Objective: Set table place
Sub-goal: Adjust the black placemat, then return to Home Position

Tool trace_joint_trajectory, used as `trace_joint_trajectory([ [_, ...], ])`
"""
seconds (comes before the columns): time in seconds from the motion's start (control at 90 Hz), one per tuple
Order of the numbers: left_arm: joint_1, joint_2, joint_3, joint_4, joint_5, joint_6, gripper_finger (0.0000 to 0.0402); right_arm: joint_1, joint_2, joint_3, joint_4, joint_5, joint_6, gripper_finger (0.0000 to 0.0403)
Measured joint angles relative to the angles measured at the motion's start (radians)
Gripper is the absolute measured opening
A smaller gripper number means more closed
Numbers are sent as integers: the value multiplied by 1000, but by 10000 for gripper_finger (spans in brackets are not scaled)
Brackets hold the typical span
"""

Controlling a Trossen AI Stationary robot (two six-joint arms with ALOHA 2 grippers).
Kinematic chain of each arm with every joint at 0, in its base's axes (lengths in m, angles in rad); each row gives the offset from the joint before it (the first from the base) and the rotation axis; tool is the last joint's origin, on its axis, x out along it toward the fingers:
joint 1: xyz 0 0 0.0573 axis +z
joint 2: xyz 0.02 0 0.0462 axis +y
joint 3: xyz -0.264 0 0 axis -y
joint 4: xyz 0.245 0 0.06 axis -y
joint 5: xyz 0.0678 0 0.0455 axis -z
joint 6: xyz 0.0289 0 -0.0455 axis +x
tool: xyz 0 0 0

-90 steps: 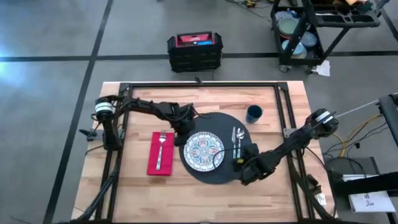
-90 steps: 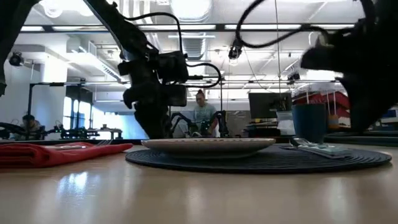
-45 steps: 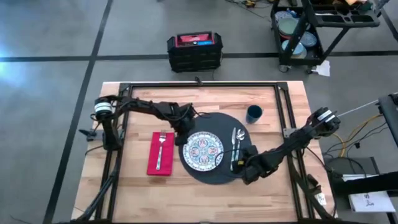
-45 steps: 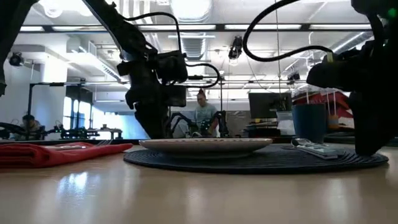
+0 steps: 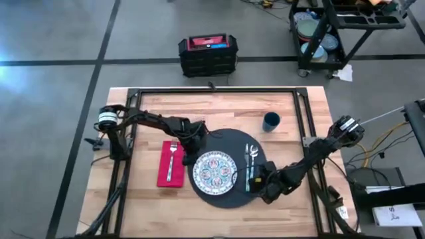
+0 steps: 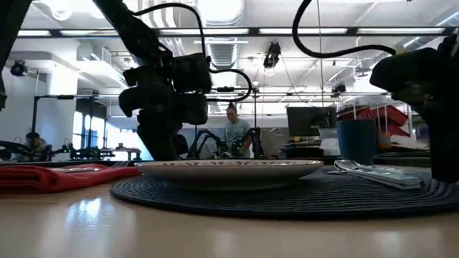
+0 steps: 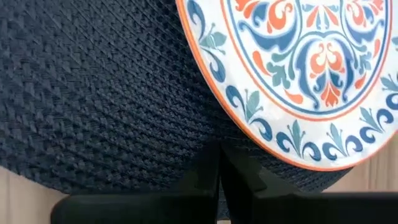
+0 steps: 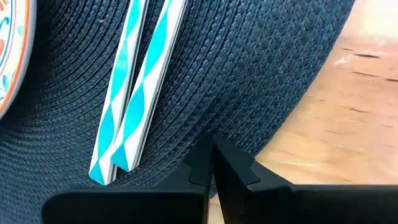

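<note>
Light wooden planks of the table [image 5: 219, 109] carry the round dark mat [image 5: 229, 192], on which the patterned plate [image 5: 215, 172] and the teal-handled knife and spoon [image 5: 249, 161] lie. Both grippers are seen pinched shut on the mat's edge: the left gripper [image 7: 219, 163] beside the plate, the right gripper [image 8: 211, 155] near the cutlery handles. The mat is judged mid-adjustment; next, an even release is called for, without disturbing the plate, the red napkin [image 5: 171, 163] with its fork [image 5: 171, 159], or the blue cup [image 5: 270, 121]

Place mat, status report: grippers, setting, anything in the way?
Left gripper and right gripper both shut on place mat edge. Plate, knife and spoon riding on it. Cup off the mat, clear.
</note>
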Motion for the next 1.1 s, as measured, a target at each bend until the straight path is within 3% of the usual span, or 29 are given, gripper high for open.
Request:
trace_joint_trajectory([
  [0.122, 0, -29, 3, -11, -16, -18, 0, 0, -20, -4, -13, 12, -6, 0],
  [0.289, 2, -109, 5, -44, -141, -19, 0, -1, -75, 0, -83, 39, -20, 0],
  [0.478, 3, -230, 5, -131, -196, -53, 0, -7, -182, 96, -363, 111, -99, 0],
  [0.622, -3, -356, 5, -169, -195, -183, 0, -20, -271, 203, -665, 204, -105, 0],
  [0.767, -34, -504, 4, -168, -187, -288, 0, -23, -356, 301, -850, 358, -126, 0],
  [0.933, -105, -713, 4, -74, -184, -301, 0, -7, -516, 368, -799, 692, -347, 0],
  [1.022, -136, -833, -28, 99, -169, -296, 0, 5, -629, 356, -697, 870, -524, 0],
  [1.1, -141, -939, -109, 371, -103, -344, 0, 14, -737, 318, -601, 939, -665, 0],
])
